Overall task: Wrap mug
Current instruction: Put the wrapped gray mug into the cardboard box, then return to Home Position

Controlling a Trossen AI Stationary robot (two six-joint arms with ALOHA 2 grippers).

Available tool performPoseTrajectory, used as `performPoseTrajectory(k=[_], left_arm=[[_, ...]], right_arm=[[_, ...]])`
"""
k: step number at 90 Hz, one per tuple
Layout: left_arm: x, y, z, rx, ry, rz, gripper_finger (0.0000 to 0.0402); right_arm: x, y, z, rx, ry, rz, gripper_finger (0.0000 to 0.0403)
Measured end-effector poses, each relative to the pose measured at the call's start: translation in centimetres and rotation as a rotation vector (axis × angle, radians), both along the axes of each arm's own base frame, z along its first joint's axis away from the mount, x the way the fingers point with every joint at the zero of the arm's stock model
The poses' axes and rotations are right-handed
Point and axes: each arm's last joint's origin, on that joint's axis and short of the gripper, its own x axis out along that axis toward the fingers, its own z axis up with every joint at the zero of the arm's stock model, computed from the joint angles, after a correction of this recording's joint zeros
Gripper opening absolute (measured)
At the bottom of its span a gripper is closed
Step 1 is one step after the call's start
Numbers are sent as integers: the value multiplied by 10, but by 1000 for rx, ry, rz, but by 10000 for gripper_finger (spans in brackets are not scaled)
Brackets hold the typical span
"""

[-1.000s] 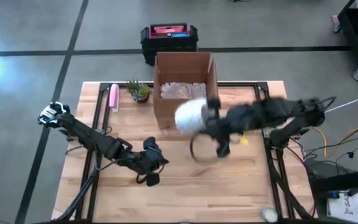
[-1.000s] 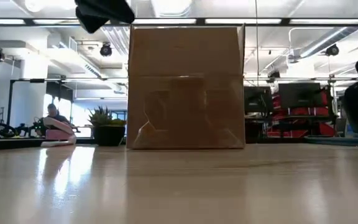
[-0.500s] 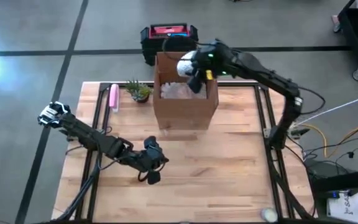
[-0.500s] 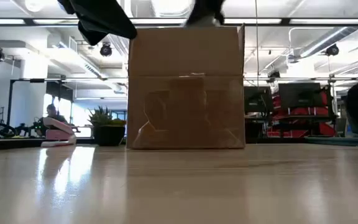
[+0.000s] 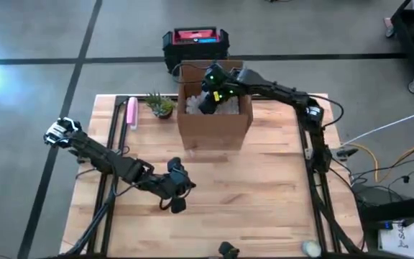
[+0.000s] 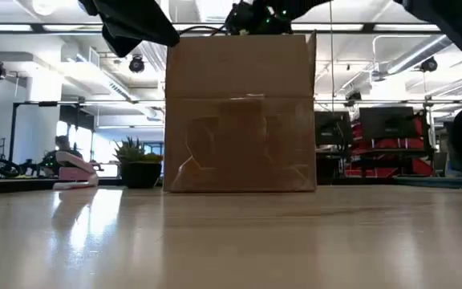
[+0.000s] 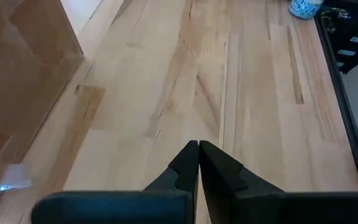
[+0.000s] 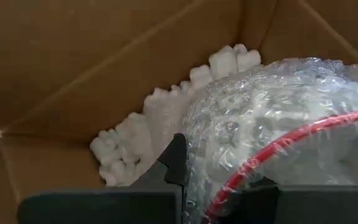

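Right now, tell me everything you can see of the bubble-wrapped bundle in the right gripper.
The bundle is a rounded lump in clear bubble wrap, whitish inside, with a red band running around it. The right gripper holds it inside the open cardboard box, one dark finger pressed to its side. White packing peanuts lie behind it along the box wall. What is wrapped inside cannot be made out.

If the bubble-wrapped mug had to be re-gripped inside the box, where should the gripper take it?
From straight above, across the wrapped bundle near its red band. The cardboard box walls close off every side, and packing peanuts sit beneath. Probably a soft, slippery hold.
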Motion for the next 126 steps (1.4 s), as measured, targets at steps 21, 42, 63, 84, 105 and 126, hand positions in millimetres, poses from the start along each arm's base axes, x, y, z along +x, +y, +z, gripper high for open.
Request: performPoseTrajectory(k=[21,42,63,84,105,126], left_arm=[[0,0,1,-2,-5,1,0],[1,0,1,-6,-8,2,0],[-7,3,14,-11,-46,-9,0],[-30,16,39,74,-119,-75,0],[-56,47,33,59,-204,-32,0],[-74,74,-5,-88,-325,-25,0]], right_arm=[[12,8,-18,49,7,119,82],[10,11,-9,7,12,174,198],[-38,37,83,-105,-92,244,252],[-103,83,144,-215,-199,336,251],[-160,141,120,-205,-258,430,215],[-207,176,61,-231,-442,482,180]])
